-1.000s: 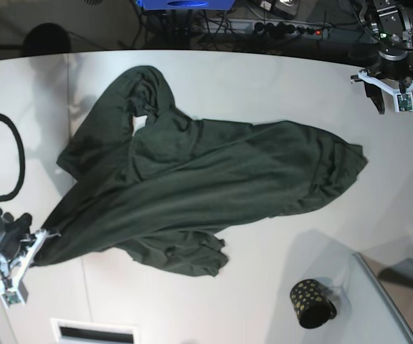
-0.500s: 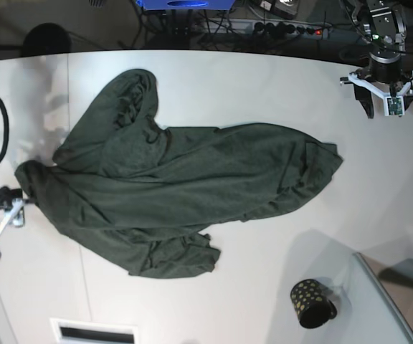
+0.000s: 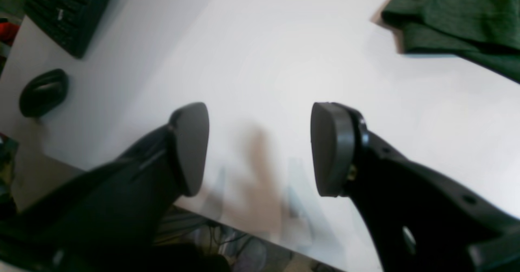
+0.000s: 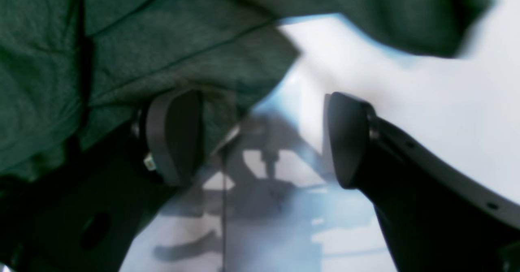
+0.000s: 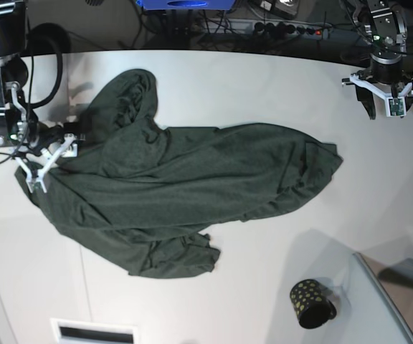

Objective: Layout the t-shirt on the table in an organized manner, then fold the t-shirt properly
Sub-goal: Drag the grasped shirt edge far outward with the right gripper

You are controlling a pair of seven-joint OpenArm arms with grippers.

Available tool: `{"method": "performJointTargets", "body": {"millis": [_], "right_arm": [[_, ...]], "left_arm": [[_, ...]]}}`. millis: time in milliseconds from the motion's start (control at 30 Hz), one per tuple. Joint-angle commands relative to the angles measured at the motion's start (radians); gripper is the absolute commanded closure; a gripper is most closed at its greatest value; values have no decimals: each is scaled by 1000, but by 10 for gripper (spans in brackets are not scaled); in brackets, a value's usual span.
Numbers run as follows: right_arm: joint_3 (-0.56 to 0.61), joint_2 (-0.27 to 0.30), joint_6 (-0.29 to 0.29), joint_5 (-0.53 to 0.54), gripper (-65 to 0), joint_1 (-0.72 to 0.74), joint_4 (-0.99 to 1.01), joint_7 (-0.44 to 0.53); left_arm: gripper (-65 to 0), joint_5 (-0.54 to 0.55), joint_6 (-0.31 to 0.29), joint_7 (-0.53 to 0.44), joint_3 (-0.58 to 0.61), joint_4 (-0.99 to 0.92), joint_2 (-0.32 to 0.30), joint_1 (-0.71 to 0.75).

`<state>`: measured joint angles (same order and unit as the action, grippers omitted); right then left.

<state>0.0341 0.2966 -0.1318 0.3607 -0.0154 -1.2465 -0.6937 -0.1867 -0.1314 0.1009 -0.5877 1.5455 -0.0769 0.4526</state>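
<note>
Swung down to the t-shirt's (image 5: pixel 185 190) left edge since the earlier frame, the right gripper (image 5: pixel 45 161) now has its jaws apart, one under loose fabric. Crumpled, the t-shirt sprawls mid-worktop (image 5: pixel 264 93). Well clear of it, the left gripper (image 5: pixel 384 100) hovers, jaws open and empty.

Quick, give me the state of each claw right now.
Left claw: open, empty, over the table.
Right claw: open, holding nothing; the t-shirt drapes against one finger.
</note>
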Motion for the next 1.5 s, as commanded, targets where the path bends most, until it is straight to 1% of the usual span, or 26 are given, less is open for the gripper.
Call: {"method": "performJointTargets", "body": {"millis": [0, 67, 100, 133, 167, 200, 267, 300, 367, 400, 433, 500, 700, 833, 933, 1100, 1167, 1300, 1467], "right_arm": [[3, 22, 2, -4, -465, 16, 9, 24], [19, 22, 2, -4, -464, 18, 50, 41], [25, 22, 2, -4, -449, 18, 67, 44], [33, 22, 2, -2, -410, 18, 77, 45], [42, 22, -1, -2, -341, 12, 80, 45], [46, 22, -6, 1, -248, 7, 80, 44], [31, 22, -10, 2, 0, -25, 73, 38], [10, 22, -10, 2, 0, -50, 52, 38], [-46, 26, -10, 2, -30, -120, -19, 38], [-87, 26, -10, 2, -8, -162, -68, 38], [-127, 28, -10, 1, 0, -203, -123, 38], [-188, 28, -10, 1, -5, -272, -227, 30], [-320, 26, -10, -1, -6, -407, -562, -80], [-429, 23, -9, -2, -6, -438, -747, -165], [-498, 23, -9, -2, -6, -421, -772, -166], [-609, 23, -9, -2, -6, -332, -778, -146], [-690, 22, -4, -2, -6, -301, -775, -149], [-871, -15, -4, -5, -6, -249, -772, -202], [-1005, -10, -4, -5, -6, -245, -741, -199]], "left_arm": [[-375, 2, 9, -22, -5, 17, -11, 8], [-375, 2, 9, -22, -5, 11, -16, 13], [-375, 2, 9, -22, -7, 10, -17, 13], [-375, 2, 9, -22, -7, 10, -17, 13], [-375, 2, 9, -22, -7, 10, -17, 13], [-375, 2, 9, -22, -7, 10, -17, 13], [-375, 2, 9, -22, -7, 10, -17, 13], [-375, 2, 9, -22, -7, 10, -17, 13], [-375, 2, 9, -22, -7, 10, -17, 13], [-375, 2, 9, -22, -7, 10, -17, 13], [-375, 2, 9, -22, -7, 10, -17, 13], [-375, 2, 9, -22, -7, 10, -17, 10], [-375, 2, 9, -22, -7, 10, -17, 4], [-375, 2, 9, -22, -7, 10, -17, 5], [-375, 3, 9, -22, -7, 10, -17, 12], [-375, 3, 9, -22, -8, 10, -17, 13], [-375, 3, 9, -22, -8, 10, -17, 13], [-375, 3, 9, -22, -8, 10, -17, 13], [-375, 3, 9, -22, -8, 10, -17, 7]]}}
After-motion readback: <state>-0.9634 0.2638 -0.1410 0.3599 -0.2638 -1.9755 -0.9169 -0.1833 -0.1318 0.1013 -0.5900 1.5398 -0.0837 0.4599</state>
